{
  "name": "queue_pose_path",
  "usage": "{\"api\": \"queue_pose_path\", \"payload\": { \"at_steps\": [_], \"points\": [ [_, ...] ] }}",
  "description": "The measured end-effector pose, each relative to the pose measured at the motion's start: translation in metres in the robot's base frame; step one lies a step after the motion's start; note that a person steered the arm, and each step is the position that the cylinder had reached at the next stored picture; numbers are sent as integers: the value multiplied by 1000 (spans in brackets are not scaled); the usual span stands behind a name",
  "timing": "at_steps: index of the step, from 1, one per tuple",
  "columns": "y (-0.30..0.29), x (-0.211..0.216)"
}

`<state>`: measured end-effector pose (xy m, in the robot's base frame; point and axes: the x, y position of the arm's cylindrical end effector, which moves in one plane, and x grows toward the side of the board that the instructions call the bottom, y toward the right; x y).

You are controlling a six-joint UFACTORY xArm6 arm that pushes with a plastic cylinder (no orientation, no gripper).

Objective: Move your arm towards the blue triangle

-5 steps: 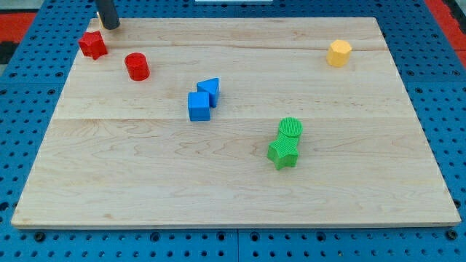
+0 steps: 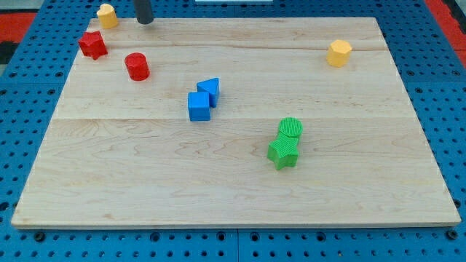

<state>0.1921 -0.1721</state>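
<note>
"Can you see the whole rod (image 2: 145,12)?"

"No. The top of the picture cuts it off. Only the short dark bottom part shows, with my tip (image 2: 145,22) at the board's far edge."

"What shape is the small yellow block (image 2: 107,14) in the top left corner?"

"A heart."

"And the blue triangle (image 2: 210,89)?"

"The blue cube (image 2: 199,106) stands in front and hides its lower part."

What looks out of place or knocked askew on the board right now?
Only the yellow block at the view's top-left stands out: it sits at the wooden board corner's very edge. My tip is just to its right. Nothing looks damaged or spilled.
</note>
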Motion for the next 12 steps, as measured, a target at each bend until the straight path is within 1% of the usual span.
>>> {"api": "queue_pose_path", "payload": {
  "at_steps": [1,2,3,4,5,6,8,9,11,12],
  "points": [
    [1,-1],
    [33,0],
    [42,0],
    [82,17],
    [89,39],
    [87,73],
    [88,94],
    [120,124],
    [127,176],
    [119,191]
  ]
}}
